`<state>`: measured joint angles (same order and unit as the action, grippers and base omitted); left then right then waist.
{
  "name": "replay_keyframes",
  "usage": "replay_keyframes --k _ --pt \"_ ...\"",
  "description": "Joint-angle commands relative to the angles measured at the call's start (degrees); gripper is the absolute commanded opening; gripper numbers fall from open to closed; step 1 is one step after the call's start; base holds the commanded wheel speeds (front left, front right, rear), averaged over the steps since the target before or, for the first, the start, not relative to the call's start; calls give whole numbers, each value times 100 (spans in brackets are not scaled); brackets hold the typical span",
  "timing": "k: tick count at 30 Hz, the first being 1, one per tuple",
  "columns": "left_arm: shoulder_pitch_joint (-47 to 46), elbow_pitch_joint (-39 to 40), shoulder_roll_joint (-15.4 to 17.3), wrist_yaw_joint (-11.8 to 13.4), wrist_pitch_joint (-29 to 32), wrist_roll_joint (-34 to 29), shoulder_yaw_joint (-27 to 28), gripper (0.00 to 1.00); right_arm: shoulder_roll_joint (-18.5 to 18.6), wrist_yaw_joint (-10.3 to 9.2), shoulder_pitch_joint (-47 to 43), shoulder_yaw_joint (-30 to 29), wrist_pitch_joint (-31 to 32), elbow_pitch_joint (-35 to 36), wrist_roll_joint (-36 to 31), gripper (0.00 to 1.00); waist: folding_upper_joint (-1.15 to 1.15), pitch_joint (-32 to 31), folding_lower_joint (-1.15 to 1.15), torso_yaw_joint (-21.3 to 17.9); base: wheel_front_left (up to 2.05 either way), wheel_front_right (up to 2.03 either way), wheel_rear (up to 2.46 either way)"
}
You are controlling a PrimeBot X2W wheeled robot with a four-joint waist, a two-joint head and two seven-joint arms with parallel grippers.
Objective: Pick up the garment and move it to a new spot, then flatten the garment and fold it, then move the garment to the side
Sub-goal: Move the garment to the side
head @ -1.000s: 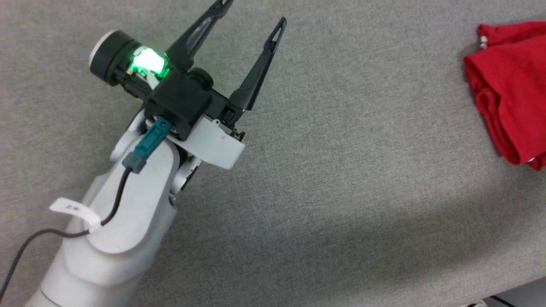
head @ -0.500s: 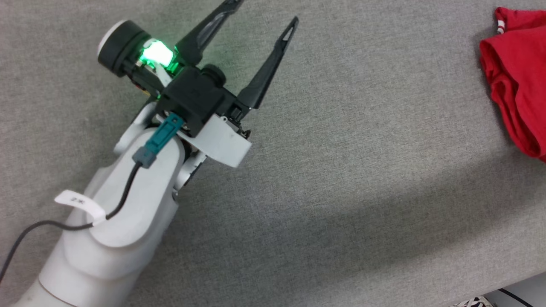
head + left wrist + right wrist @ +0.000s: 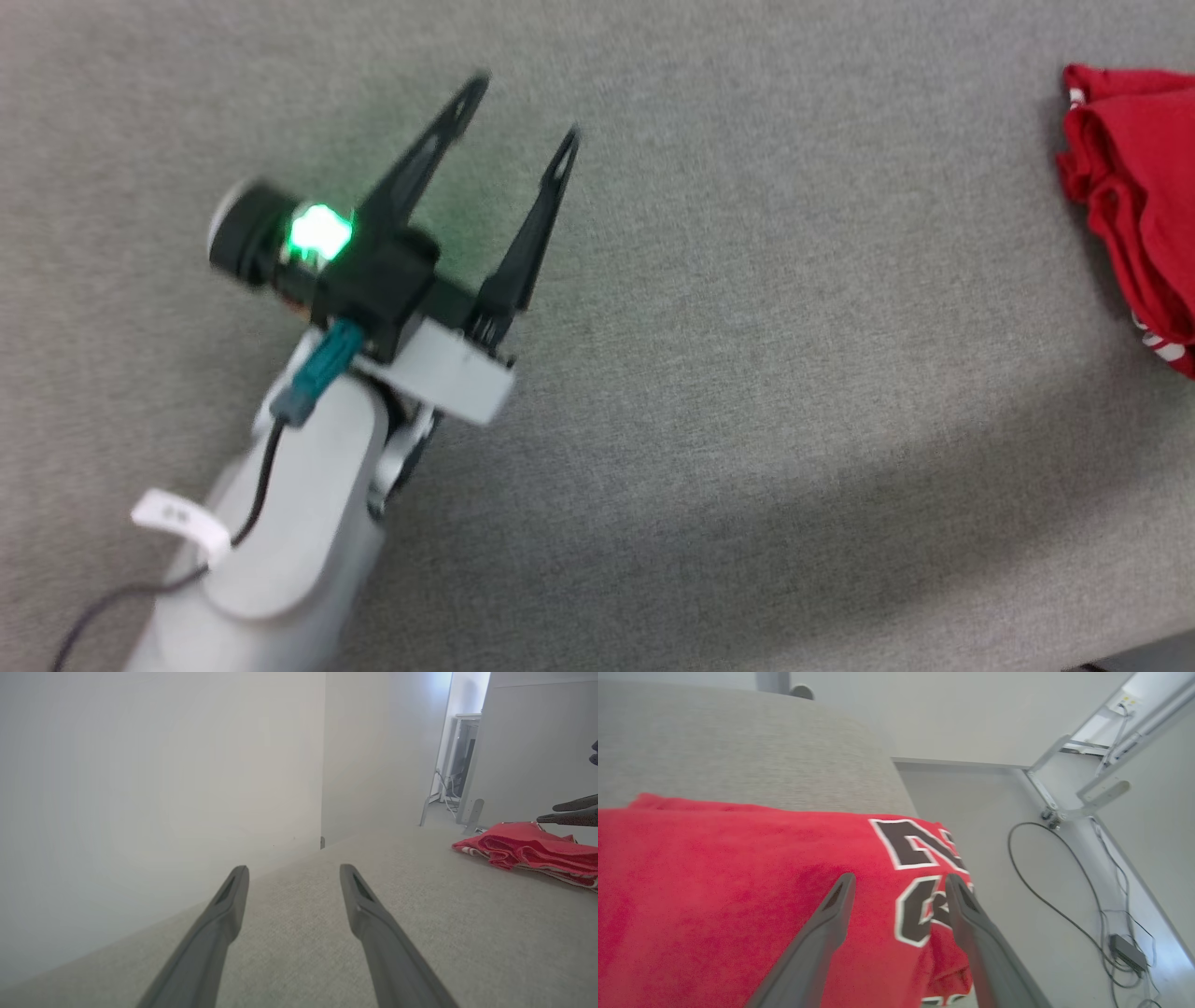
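Grey tabletop (image 3: pixel 747 373) bears the garment (image 3: pixel 714 882); right wrist view catches lettering (image 3: pixel 915 844)

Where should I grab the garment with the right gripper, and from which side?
Probably the stacked edge of the garment that faces the middle of the table, from above. It lies low in flat layers, and the right gripper hangs over it with jaws open.

The head camera looks steeply down on the table (image 3: pixel 747 373), the left wrist camera skims low across it, and the right hovers close above the shirt (image 3: pixel 714 882) (which all three share).
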<state>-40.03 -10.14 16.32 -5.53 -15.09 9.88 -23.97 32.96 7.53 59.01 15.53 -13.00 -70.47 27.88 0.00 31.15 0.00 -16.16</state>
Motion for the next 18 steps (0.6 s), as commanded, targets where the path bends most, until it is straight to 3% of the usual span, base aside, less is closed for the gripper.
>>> replay_keyframes --k 1,9,18 --pt "335 -25 -49 35 -3 71 97 100 -108 -10 -200 156 -45 140 39 100 0 -463 0 219 0 0 0" --pt "1653 -73 -377 162 -3 257 877 100 -408 -10 -1017 826 -178 1088 477 100 0 -1264 0 630 0 0 0" --pt "2727 -297 -726 -9 -4 200 1683 100 -586 -10 -2073 1163 -218 2011 742 100 0 -2107 0 1131 0 0 0"
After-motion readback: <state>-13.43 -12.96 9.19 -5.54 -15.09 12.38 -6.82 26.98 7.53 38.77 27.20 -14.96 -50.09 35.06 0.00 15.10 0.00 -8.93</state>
